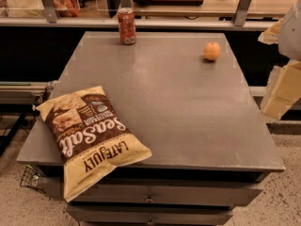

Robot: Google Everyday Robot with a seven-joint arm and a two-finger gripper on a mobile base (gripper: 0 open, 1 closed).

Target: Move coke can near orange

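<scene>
The red coke can [126, 26] stands upright at the far edge of the grey table [178, 112], left of centre. The orange [212, 51] sits near the far right corner, well to the right of the can. My gripper [281, 92] shows as pale cream parts at the right edge of the view, beyond the table's right side and away from both things. It holds nothing that I can see.
A large tan-and-brown chip bag [89, 135] lies on the near left corner and overhangs the front edge. A shelf or counter with metal posts [242, 6] runs behind the table. Drawers are below the table front.
</scene>
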